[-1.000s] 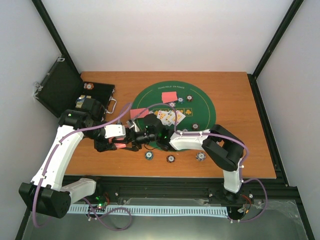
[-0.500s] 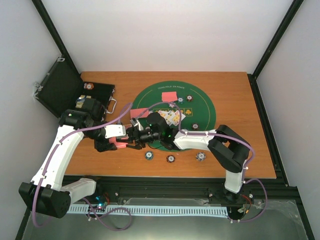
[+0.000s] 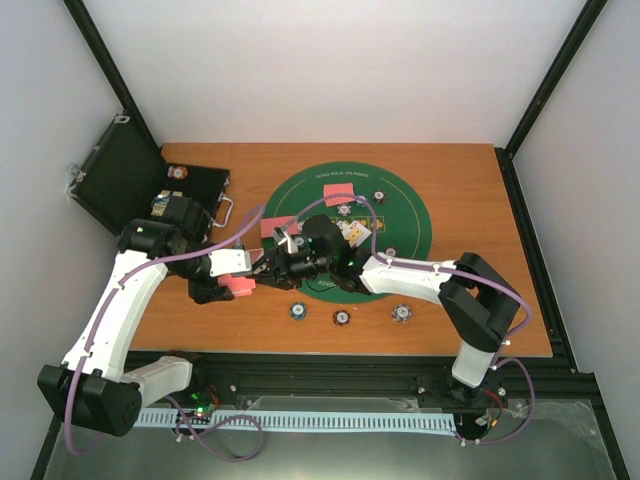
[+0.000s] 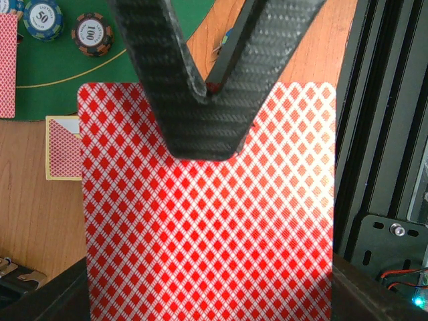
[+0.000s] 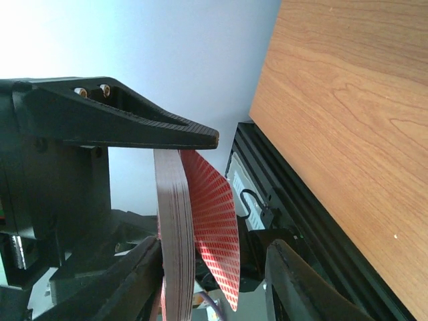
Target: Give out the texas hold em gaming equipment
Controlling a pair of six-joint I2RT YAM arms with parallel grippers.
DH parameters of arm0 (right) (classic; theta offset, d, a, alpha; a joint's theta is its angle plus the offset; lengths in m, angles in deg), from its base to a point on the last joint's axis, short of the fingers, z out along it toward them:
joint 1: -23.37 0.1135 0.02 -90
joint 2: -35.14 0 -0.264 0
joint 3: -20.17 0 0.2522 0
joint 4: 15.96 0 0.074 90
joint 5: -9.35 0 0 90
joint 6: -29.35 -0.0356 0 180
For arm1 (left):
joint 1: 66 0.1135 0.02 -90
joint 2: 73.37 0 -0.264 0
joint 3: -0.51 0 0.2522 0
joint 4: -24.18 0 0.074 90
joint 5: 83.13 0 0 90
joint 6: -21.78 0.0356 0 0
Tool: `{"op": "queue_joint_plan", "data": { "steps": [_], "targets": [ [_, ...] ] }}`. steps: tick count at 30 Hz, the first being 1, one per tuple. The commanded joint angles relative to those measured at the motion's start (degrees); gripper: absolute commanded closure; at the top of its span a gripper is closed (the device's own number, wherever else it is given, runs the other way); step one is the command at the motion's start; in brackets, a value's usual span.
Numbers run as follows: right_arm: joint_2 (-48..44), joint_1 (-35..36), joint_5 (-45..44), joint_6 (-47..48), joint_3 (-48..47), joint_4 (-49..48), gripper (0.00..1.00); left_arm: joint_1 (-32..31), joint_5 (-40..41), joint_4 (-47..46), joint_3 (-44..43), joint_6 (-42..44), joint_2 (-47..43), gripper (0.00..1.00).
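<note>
Red-backed cards (image 4: 207, 227) form a deck clenched in the left jaws, held off the counter (image 3: 470, 180) just beside the left rim of the green felt mat (image 3: 405, 210). They look thin, light and slick, so they should slide over one another readily and bend at a touch. In the right wrist view the outermost card (image 5: 215, 221) already bows away from the deck. The right jaws stand apart astride that edge with the loose card between them, not pinching it.

I judge the best hold is the free corner of that 1 card alone, pads flat on its faces and with little force. A deeper bite risks dragging 2 or more off together.

From above, the 2 wrists overlap and hide the contact. Up close, the left finger covers the top card's upper middle. Whether the bowed card touches either right pad I cannot tell, and the deck's count cannot be read. 3 chips (image 3: 341, 318) lie on the counter near the mat's near rim.
</note>
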Motion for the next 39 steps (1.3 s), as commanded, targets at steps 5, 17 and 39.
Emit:
{"op": "queue_joint_plan", "data": {
  "steps": [5, 17, 39],
  "targets": [
    [-3.2, -0.4, -0.7, 1.3, 0.3, 3.3, 0.64, 0.1, -0.8, -0.2, -0.9, 0.5, -0.8, 0.97],
    [-4.3, 0.3, -0.7, 0.1, 0.6, 2.5, 0.95, 0.1, -0.5, -0.2, -1.2, 0.5, -0.6, 0.97],
    [-12.4, -6.0, 1.4, -0.7, 6.7, 1.9, 0.92, 0.1, -0.3, -0.2, -1.4, 0.5, -0.6, 0.97]
  ]
}}
